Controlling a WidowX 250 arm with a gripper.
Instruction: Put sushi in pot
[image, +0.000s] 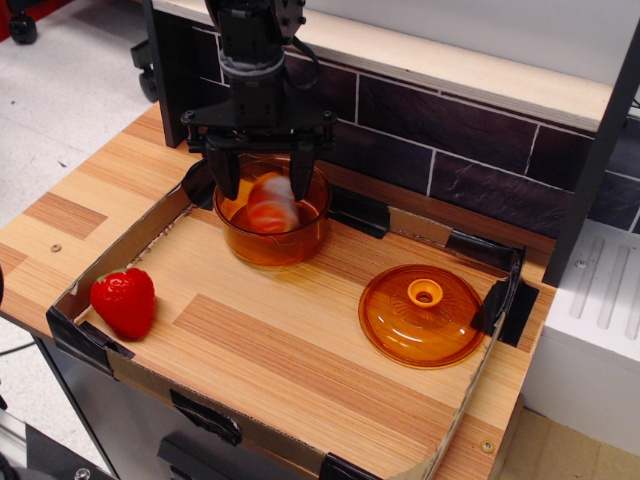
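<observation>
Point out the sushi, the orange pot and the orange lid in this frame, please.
White-and-orange toy sushi (271, 201), main camera view: on its blurred body inside the pot.
Round translucent orange plastic pot (273, 246), main camera view: on its front wall.
Flat domed orange lid (425, 293), main camera view: on its knob.

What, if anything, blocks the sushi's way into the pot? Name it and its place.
Nothing visible does. The sushi, blurred, is already inside the pot's open mouth, just below the open gripper. The lid lies apart, to one side.

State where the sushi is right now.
The sushi, blurred, is inside the orange pot at the tray's back left, just below the open gripper.
</observation>
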